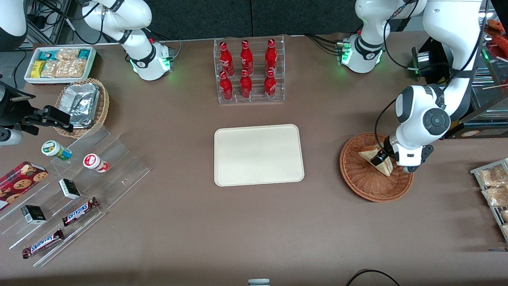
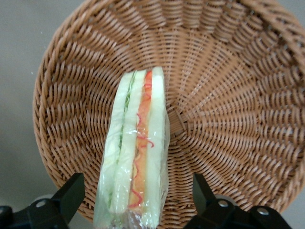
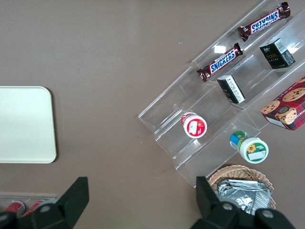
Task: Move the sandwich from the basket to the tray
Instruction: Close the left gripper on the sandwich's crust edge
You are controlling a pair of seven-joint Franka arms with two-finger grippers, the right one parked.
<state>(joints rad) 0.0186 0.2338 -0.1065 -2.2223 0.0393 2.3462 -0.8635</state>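
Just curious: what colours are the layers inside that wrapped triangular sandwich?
Pale white bread sandwich, green and orange-red filling, between the open gripper; clearest in the left wrist view.

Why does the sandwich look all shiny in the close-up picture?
In the left wrist view the sandwich wears clear wrap that catches the light, between the open gripper fingers. In the front view it shows a pale shine in the basket.

The sandwich (image 2: pixel 135 152) shows pale white bread with green and red-orange filling stripes under clear wrap, lying in the reddish-brown woven wicker basket (image 1: pixel 359 176). The claw (image 2: pixel 136 202) over it has black fingers (image 2: pixel 69 195), spread either side of the wedge. The tray (image 1: pixel 258 155) is plain cream on a dull brown tabletop (image 1: pixel 254 222).
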